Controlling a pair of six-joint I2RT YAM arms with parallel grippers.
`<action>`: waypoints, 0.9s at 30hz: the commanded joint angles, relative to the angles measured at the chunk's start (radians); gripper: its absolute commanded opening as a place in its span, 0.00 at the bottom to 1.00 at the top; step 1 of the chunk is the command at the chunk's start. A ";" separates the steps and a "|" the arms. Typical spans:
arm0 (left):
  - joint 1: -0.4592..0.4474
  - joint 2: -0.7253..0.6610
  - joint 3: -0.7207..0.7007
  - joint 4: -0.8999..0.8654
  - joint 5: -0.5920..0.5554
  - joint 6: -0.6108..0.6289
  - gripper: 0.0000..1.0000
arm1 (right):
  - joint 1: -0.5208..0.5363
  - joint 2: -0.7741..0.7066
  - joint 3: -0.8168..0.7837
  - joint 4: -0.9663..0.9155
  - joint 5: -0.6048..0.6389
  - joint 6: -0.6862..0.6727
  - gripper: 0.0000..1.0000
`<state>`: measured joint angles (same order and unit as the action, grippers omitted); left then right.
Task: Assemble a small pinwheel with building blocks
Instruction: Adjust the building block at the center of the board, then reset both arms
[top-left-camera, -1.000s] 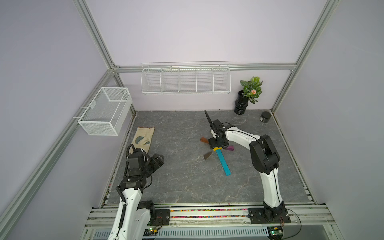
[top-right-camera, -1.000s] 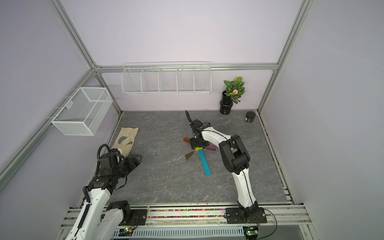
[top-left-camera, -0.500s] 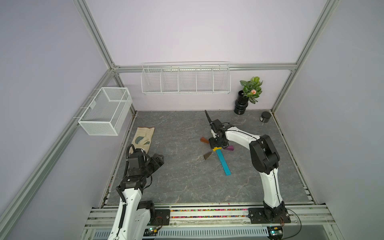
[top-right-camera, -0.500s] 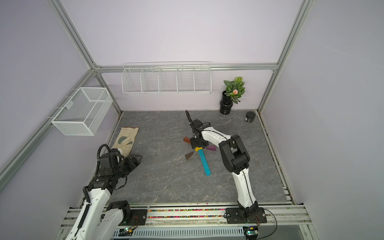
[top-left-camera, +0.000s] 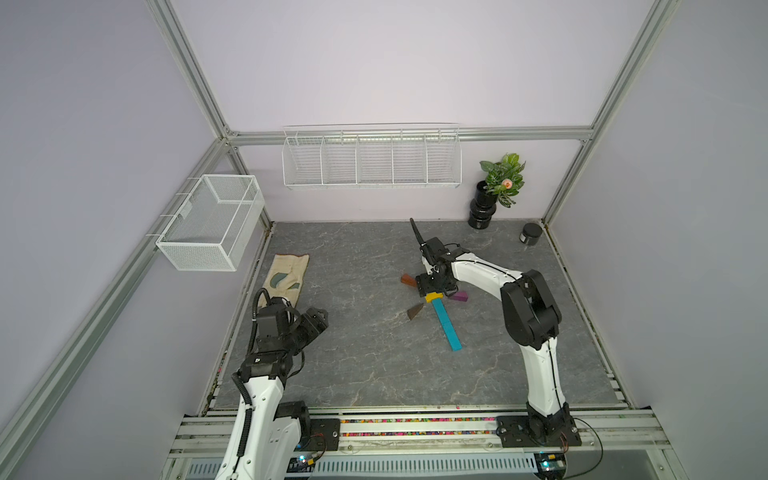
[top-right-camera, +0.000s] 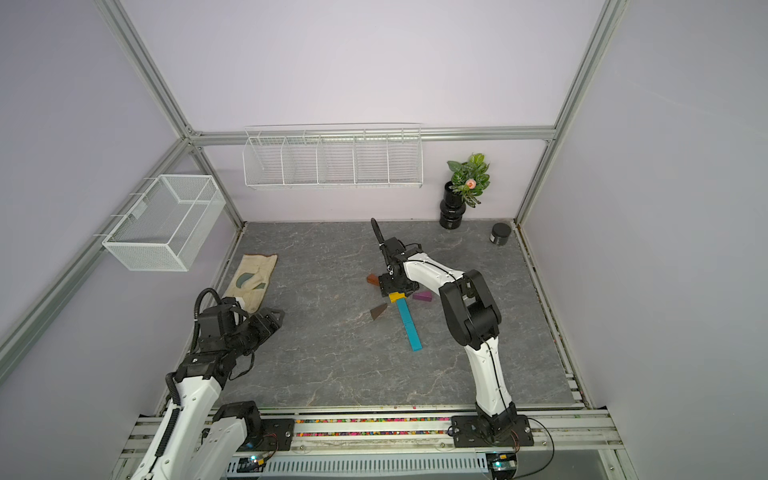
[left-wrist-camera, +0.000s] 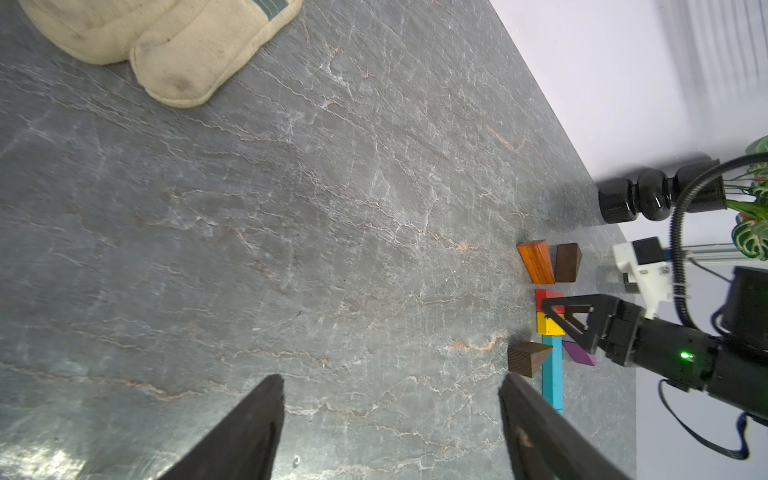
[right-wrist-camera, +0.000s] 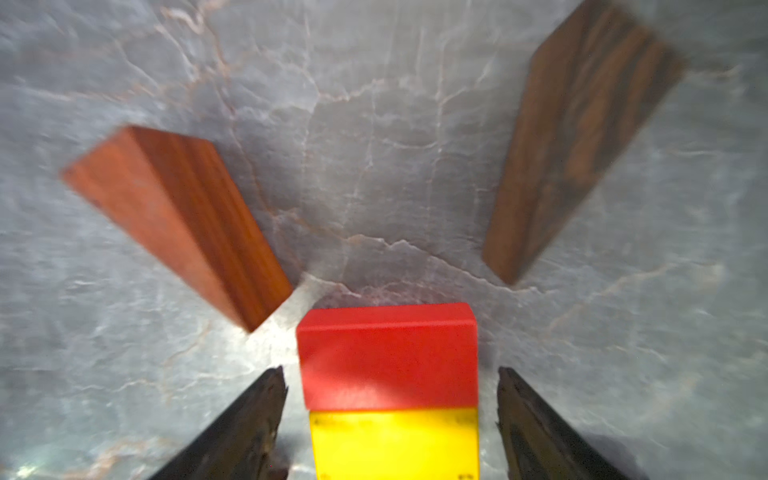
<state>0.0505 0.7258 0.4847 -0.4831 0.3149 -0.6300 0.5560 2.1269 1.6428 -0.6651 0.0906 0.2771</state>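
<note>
Table: grey stone-pattern top, the work lying right of centre, toward the far side.

Left gripper: parked at the near left edge, well apart from the work. Fingers stand wide apart with nothing between them.

Right gripper: low over the pinwheel's centre, pointing down. Its fingers straddle the two centre bricks with a visible gap on each side, so it is spread and grips nothing.

Pinwheel: laid flat.
- Stem: teal, running from the centre toward the near right.
- Red brick and yellow brick: touching, with yellow on the stem side.
- Orange wedge: far left of the red brick, tip near its corner, not touching.
- Dark wedge: on the far side, likewise apart from the brick.
- Brown wedge: near left, just beside the stem.
- Purple wedge: to the right.

Finding: every part appears to be placed, so the task is judged to be at the final-trim stage.

Next move: a straight lift with the fingers kept spread, so neither one drags a brick. The loose wedges could then be drawn closer to the centre if a tighter figure is wanted.
</note>
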 joint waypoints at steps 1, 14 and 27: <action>-0.006 0.001 0.004 0.005 0.003 0.022 0.83 | -0.008 -0.143 -0.009 -0.001 0.026 -0.032 0.84; -0.008 0.016 0.098 0.062 -0.046 0.139 0.84 | -0.069 -0.544 -0.360 0.188 0.037 -0.101 0.91; -0.008 0.461 0.060 0.648 -0.272 0.508 0.92 | -0.427 -1.090 -1.264 0.972 0.136 -0.308 0.89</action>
<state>0.0452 1.0950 0.5644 -0.0166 0.0956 -0.2630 0.1825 1.0370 0.5140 0.0223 0.2012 0.0322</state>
